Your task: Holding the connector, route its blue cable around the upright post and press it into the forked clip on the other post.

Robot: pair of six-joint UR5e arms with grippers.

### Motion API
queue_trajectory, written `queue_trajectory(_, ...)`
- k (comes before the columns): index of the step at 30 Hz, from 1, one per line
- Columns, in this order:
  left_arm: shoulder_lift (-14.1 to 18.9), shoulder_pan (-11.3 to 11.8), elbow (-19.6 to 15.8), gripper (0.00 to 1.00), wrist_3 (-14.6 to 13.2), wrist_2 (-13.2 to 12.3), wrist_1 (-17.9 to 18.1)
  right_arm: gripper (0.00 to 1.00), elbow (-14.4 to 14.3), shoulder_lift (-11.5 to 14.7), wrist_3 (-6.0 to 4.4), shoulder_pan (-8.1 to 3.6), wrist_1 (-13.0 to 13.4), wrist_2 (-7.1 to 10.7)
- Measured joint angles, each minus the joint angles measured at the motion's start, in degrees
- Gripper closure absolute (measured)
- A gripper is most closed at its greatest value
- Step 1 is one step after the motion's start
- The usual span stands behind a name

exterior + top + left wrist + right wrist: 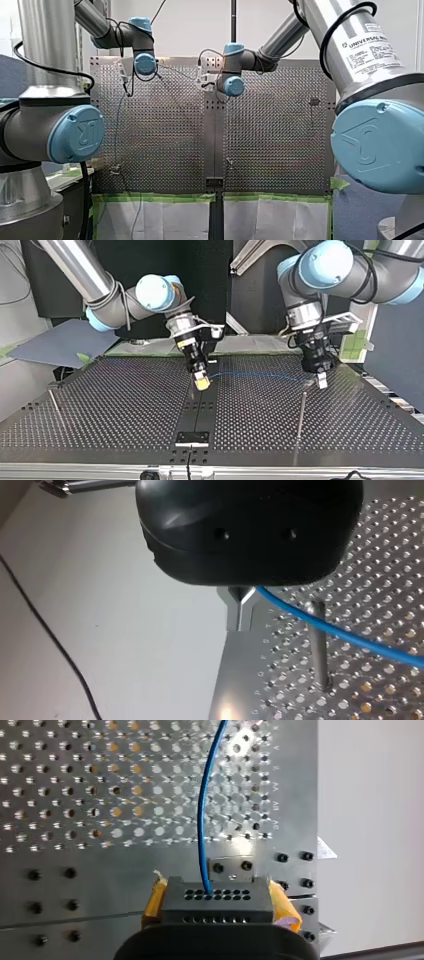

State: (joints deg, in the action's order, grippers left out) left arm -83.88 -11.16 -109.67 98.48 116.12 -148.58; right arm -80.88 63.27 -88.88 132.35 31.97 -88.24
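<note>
"Right wrist view: why is my right gripper (218, 904) clamped on the connector (217, 895)?"

"To anchor that end; the blue cable (202, 820) runs out over the table (100, 795)."

"And my left gripper (241, 612)?"

"Fingers closed, seemingly pinching the cable just beside the upright post (318, 647), likely to steer it around. Nothing is routed yet, I judge."

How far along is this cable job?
Done: my right gripper holds the connector. In hand: my left gripper pinches the blue cable beside the upright post. Left: wrapping the post and pressing the cable into the forked clip, neither yet done.
</note>
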Motion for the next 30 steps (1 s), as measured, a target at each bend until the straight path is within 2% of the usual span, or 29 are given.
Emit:
queue_trajectory(10,-1.7,2.2,4.8,1.0,0.4,-2.0,-4.8,1.0,2.8,0.0,-0.42,-0.26,-1.0,0.1)
queue_trajectory(18,-4.0,4.0,8.5,1.0,1.2,-4.1,-6.9,1.0,3.8,0.0,-0.57,-0.43,-1.2,0.13)
queue_trajectory(23,-5.2,6.1,10.1,1.0,1.9,-5.5,-7.6,1.0,4.2,-0.1,-0.72,-0.45,-1.1,0.12)
queue_trajectory(30,-6.4,9.6,10.7,1.0,3.1,-8.8,-7.5,1.0,5.9,-0.4,-1.1,-0.43,-1.2,0.13)
